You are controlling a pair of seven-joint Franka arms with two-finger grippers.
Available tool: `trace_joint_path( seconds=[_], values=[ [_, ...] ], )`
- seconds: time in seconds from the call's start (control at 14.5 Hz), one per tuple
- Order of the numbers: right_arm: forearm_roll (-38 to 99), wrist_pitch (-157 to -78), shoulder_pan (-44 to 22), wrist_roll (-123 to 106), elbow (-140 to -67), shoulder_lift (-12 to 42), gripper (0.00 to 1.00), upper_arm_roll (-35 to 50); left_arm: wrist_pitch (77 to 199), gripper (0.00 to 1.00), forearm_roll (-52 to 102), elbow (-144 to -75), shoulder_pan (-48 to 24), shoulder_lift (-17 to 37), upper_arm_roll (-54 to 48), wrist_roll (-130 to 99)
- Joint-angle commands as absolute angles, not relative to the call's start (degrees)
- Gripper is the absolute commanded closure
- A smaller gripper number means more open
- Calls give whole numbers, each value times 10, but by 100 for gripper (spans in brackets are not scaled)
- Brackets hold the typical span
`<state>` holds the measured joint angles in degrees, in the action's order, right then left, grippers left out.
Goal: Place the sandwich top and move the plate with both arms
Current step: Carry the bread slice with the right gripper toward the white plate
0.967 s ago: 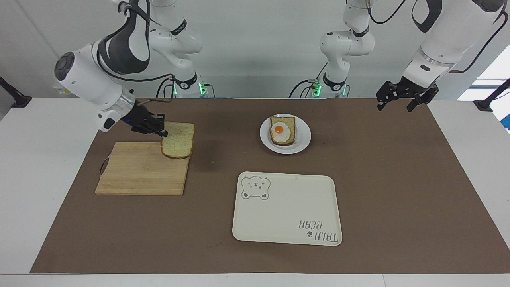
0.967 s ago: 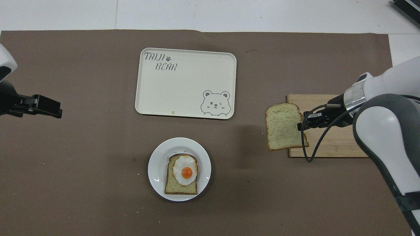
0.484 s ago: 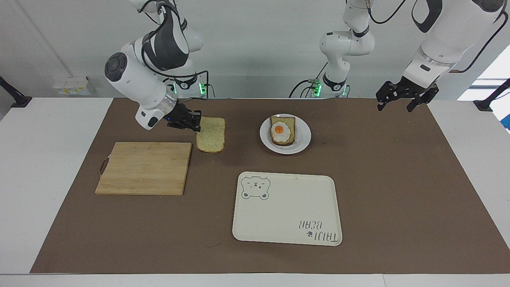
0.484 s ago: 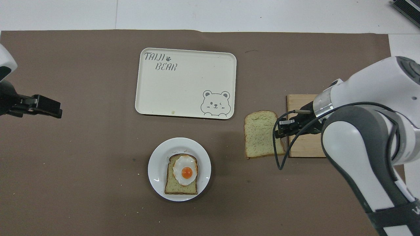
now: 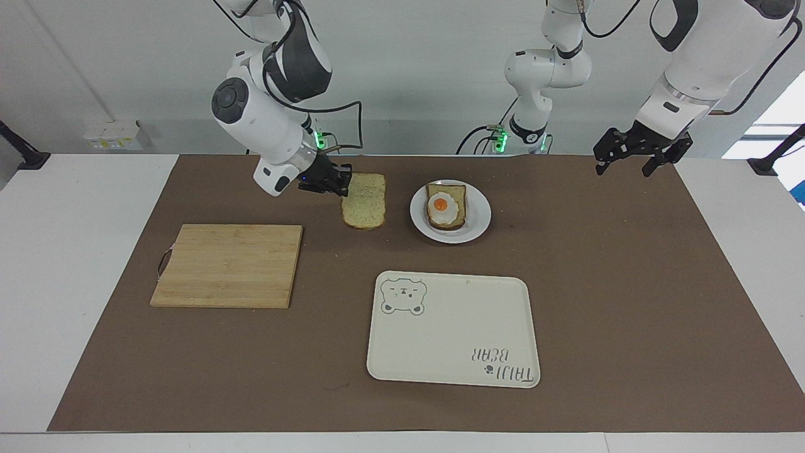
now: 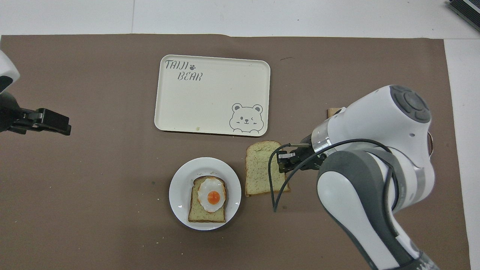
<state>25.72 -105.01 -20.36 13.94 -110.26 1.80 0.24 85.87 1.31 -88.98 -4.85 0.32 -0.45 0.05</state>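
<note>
While the right arm carries bread over the mat, the items on hand are listed by size:

Tabletop [image 5: 94, 264]: white surface, bearing everything below.
Mat [image 5: 629, 302]: brown sheet covering most of the tabletop.
Right arm [image 5: 270, 119]: white with dark bands, reaching in over the mat from its own end of the tabletop.
Left arm [image 5: 692, 69]: white with dark bands, waiting raised at its own end.
Tray [image 5: 453, 340]: cream, rectangular, bear print and lettering; lies flat on the mat, farther from the robots than the plate.
Cutting board [image 5: 226, 264]: wooden, flat on the mat toward the right arm's end; in the overhead view mostly hidden under the right arm.
Plate [image 5: 479, 217]: small, round, glossy white; on the mat near the robots, about mid-table.
Sandwich top [image 5: 365, 200]: plain speckled slice with brown crust, held by one edge in the air over the mat, between cutting board and plate, just beside the plate and apart from it.
Egg slice [image 5: 446, 206]: bread with a fried egg [image 5: 442, 205] on it, lying on the plate.
Right gripper [image 5: 336, 181]: black, fingers clamped on the edge of the sandwich top.
Left gripper [image 5: 635, 158]: black, fingers apart, holding nothing, over the mat's edge at the left arm's end.
</note>
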Motion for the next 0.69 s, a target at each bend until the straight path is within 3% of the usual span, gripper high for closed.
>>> trace_joint_path(
  seconds=[0.0,0.62],
  values=[
    [272,-1069,-219,153,-1125,-1,100,1,857,0,8,-901,-40,-6,-10,4],
    [335,-1180,-309,199,-1143,42,100,1,857,0,8,-901,-40,-7,-10,4]
  ],
)
